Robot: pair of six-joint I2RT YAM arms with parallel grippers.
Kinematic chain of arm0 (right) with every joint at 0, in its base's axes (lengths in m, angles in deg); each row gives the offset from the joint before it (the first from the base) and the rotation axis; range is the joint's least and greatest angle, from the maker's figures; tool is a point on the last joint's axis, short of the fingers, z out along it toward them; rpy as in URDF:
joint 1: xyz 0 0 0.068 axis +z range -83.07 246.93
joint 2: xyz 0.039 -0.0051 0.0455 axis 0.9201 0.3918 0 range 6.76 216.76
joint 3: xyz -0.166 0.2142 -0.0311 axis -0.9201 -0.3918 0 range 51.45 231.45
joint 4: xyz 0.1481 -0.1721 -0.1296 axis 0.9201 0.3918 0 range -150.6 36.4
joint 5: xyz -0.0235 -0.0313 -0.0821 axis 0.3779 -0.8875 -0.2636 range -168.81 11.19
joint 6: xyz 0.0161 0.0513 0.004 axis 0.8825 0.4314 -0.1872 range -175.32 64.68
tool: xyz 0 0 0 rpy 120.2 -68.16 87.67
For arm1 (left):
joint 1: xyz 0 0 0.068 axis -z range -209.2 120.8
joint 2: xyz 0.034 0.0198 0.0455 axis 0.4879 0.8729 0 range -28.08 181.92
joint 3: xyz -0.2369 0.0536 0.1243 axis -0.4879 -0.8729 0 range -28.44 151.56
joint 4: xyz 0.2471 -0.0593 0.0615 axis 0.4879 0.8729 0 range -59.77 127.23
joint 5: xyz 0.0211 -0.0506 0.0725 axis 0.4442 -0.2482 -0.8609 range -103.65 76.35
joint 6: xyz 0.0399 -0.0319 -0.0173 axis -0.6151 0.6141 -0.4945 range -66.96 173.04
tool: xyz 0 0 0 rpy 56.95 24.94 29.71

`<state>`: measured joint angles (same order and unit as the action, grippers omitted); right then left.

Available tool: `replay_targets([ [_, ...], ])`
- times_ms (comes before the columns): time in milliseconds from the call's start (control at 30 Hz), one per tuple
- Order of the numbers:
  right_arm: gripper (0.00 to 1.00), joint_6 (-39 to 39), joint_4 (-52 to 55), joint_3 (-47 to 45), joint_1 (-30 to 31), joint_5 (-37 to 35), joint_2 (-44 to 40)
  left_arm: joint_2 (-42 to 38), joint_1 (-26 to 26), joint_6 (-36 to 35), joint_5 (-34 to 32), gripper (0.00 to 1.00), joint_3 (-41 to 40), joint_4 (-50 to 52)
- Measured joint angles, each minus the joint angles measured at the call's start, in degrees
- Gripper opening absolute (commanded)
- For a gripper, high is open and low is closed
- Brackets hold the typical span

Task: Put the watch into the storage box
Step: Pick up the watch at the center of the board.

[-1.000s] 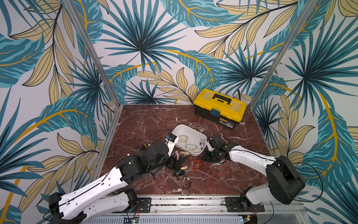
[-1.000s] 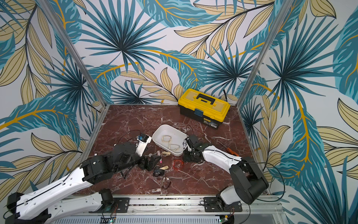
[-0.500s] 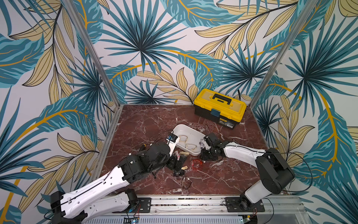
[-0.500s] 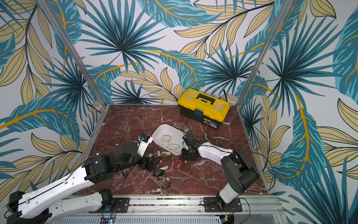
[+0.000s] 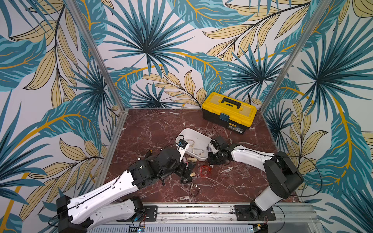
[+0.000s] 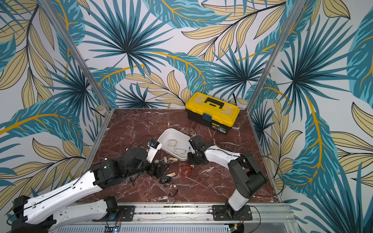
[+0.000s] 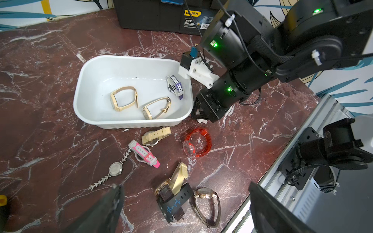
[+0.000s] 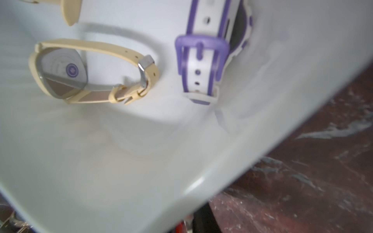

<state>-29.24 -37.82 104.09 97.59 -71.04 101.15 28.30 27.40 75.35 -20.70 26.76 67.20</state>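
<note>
My left gripper (image 7: 185,185), fingers spread wide, hovers over the black-strapped watch (image 7: 177,198) on the marble, outside the storage box (image 7: 79,94). My right gripper (image 7: 199,116) sits at the box's corner; I cannot tell its grip. Next, I judge: descend and pinch the strap.

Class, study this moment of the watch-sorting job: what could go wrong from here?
1. The right gripper sits hard by a corner of the storage box. A careless move might shove or tip it, and the purple-strapped watch lying by that wall could spill.
2. The black watch and cream-strapped watch overlap below the left gripper, whose jaws stand wide. It may lift both or drag neighbours.
</note>
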Motion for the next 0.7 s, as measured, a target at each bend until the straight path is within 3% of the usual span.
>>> replay_targets([
  [267, 0.00, 0.1, 3.2, -0.1, 0.0, -0.7, -4.4, 0.0, 0.0, 0.0, 0.0, 1.00, 0.0, 0.0],
  [500, 0.00, 2.0, 10.4, 0.2, 0.2, -2.2, -18.1, -0.6, 0.0, 0.0, -1.0, 1.00, 0.0, 0.1],
  [600, 0.00, 2.6, 13.7, 3.8, 0.4, -2.4, -21.0, -1.8, 0.0, -0.1, -2.5, 1.00, 0.0, 0.1],
  [700, 0.00, 2.8, 16.6, 12.9, 0.8, -2.2, -16.8, -3.0, 0.0, -0.5, -4.0, 1.00, 0.0, 0.1],
])
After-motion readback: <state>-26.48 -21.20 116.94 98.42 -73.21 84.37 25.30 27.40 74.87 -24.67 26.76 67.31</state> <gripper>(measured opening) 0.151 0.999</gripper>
